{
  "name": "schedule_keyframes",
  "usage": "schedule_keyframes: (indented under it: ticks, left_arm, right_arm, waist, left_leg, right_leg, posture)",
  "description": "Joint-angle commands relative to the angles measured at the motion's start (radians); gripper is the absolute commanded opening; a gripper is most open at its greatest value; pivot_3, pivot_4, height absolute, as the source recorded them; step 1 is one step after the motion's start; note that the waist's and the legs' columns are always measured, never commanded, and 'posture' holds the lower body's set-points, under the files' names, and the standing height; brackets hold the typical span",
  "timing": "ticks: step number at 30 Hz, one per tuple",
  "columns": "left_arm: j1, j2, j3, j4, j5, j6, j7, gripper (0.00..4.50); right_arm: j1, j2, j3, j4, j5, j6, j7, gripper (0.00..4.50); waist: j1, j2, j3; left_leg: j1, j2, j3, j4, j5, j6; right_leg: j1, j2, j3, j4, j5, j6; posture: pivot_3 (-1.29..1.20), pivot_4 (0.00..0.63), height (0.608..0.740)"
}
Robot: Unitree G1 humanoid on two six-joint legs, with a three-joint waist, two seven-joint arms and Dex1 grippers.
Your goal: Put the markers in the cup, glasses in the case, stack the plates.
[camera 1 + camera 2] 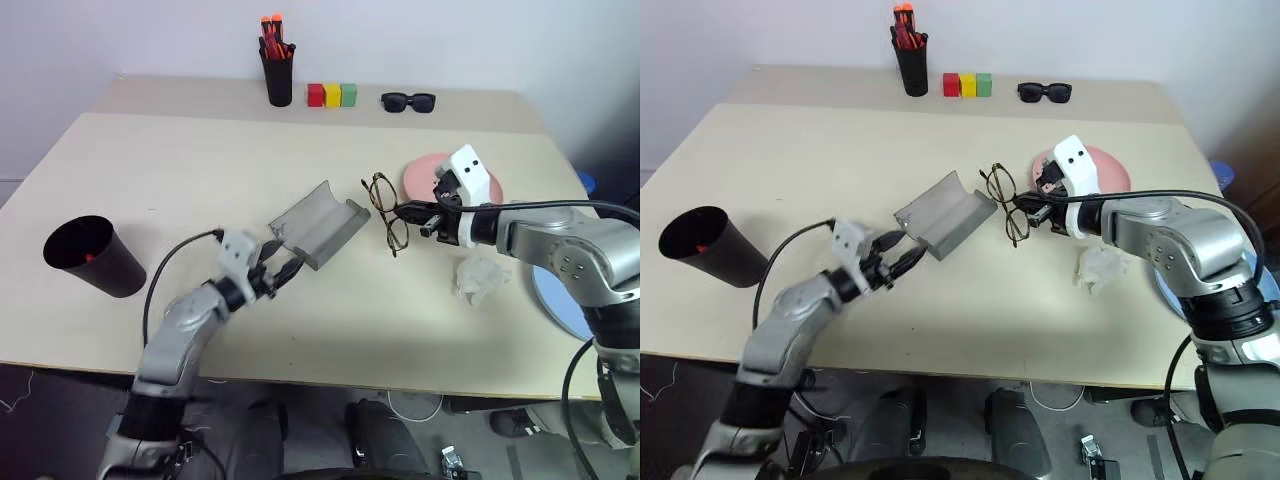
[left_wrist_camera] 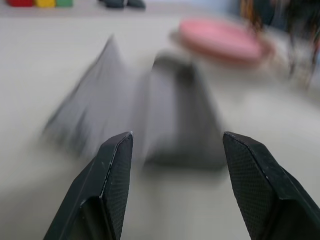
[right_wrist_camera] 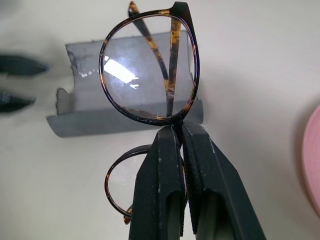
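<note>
So from the head camera we've got the right gripper (image 1: 408,212) pinched tight on the glasses (image 1: 383,211), holding them by the bridge up off the table (image 1: 200,150), just right of the open grey case (image 1: 318,222). The case lies near the middle with its lid tipped up on the left side. Our left gripper (image 1: 283,268) sits right at the near-left end of the case, fingers spread, nothing in them. The black cup (image 1: 92,254) is way over at the left, standing upright, and we can see something red inside it. The pink plate (image 1: 422,176) is just behind the right gripper, and the blue plate (image 1: 560,295) pokes out under the right arm at the right edge. There's a crumpled clear thing (image 1: 478,277) on the table near that arm too. Along the far side we've got a pen holder (image 1: 278,75) full of orange-capped markers, three colored blocks (image 1: 332,95) and black sunglasses (image 1: 408,101). In the left wrist camera the two fingers (image 2: 112,175) stand well apart with the blurry case (image 2: 175,120) between and beyond them, pink plate (image 2: 222,41) further back. In the right wrist camera the fingers (image 3: 167,185) are squeezed together on the bridge of the glasses (image 3: 150,65), one lens above them and one beside them, with the case (image 3: 125,120) on the table behind.
</note>
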Motion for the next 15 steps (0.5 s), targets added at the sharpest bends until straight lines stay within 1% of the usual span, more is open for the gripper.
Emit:
schedule_keyframes:
  ticks: [1, 2, 4, 8, 9, 12, 15]
  left_arm:
    - [-0.146, -0.059, 0.050, 0.012, -0.073, 0.136, 0.086, 4.25]
    - [-0.178, -0.074, 0.060, 0.023, -0.088, 0.162, 0.101, 4.45]
    - [-0.252, -0.089, 0.050, 0.064, -0.111, 0.245, 0.094, 4.45]
    - [-0.373, -0.118, 0.047, 0.190, -0.109, 0.396, 0.147, 4.45]
    - [-0.389, -0.120, 0.047, 0.207, -0.114, 0.425, 0.147, 4.45]
    - [-0.437, -0.103, -0.003, 0.248, -0.100, 0.544, 0.139, 4.45]
    - [-0.451, -0.090, -0.028, 0.257, -0.104, 0.617, 0.121, 4.45]
  right_arm:
    - [-0.011, 0.016, -0.033, 0.019, -0.073, -0.036, 0.053, 0.00]
    - [-0.007, 0.022, -0.041, 0.021, -0.084, -0.037, 0.061, 0.00]
    - [0.006, 0.033, -0.060, 0.013, -0.100, -0.032, 0.068, 0.00]
    - [0.046, 0.050, -0.111, -0.029, -0.111, -0.011, 0.061, 0.00]
    - [0.058, 0.054, -0.122, -0.044, -0.113, -0.004, 0.059, 0.00]
    - [0.120, 0.046, -0.173, -0.115, -0.099, 0.021, 0.055, 0.00]
    - [0.177, 0.035, -0.224, -0.178, -0.087, 0.053, 0.053, 0.00]
  waist:
    - [-0.002, 0.000, 0.000]
    - [-0.002, 0.000, 0.000]
    - [-0.005, 0.000, 0.000]
    - [-0.005, 0.000, 0.000]
    - [-0.005, 0.000, 0.000]
    - [-0.004, 0.000, 0.000]
    - [-0.003, 0.000, 0.000]
  left_leg:
    - [0.000, 0.000, 0.000, -0.001, 0.000, 0.000]
    - [0.000, 0.000, 0.000, -0.001, 0.000, 0.000]
    - [0.000, 0.000, -0.001, -0.001, 0.000, 0.000]
    - [0.000, -0.001, -0.001, -0.001, 0.000, 0.000]
    - [0.000, -0.001, -0.001, -0.001, 0.000, 0.000]
    - [0.000, -0.001, -0.002, -0.001, 0.000, 0.000]
    - [0.000, -0.001, -0.002, -0.001, 0.000, 0.000]
  right_leg:
    - [0.000, 0.000, 0.000, 0.000, 0.000, 0.000]
    - [-0.001, 0.001, 0.000, 0.001, 0.000, 0.000]
    - [-0.001, 0.001, 0.000, 0.001, 0.000, 0.000]
    - [0.000, 0.001, 0.000, 0.001, 0.000, 0.000]
    - [0.000, 0.001, 0.000, 0.001, 0.000, 0.000]
    - [0.000, 0.001, 0.000, 0.001, 0.000, 0.000]
    - [0.000, 0.001, -0.001, 0.001, 0.000, 0.000]
  posture:
    - [0.00, 0.150, 0.732]
    - [0.00, 0.150, 0.732]
    - [0.00, 0.150, 0.732]
    - [0.00, 0.150, 0.732]
    - [0.00, 0.150, 0.732]
    - [0.00, 0.150, 0.732]
    - [0.00, 0.150, 0.732]
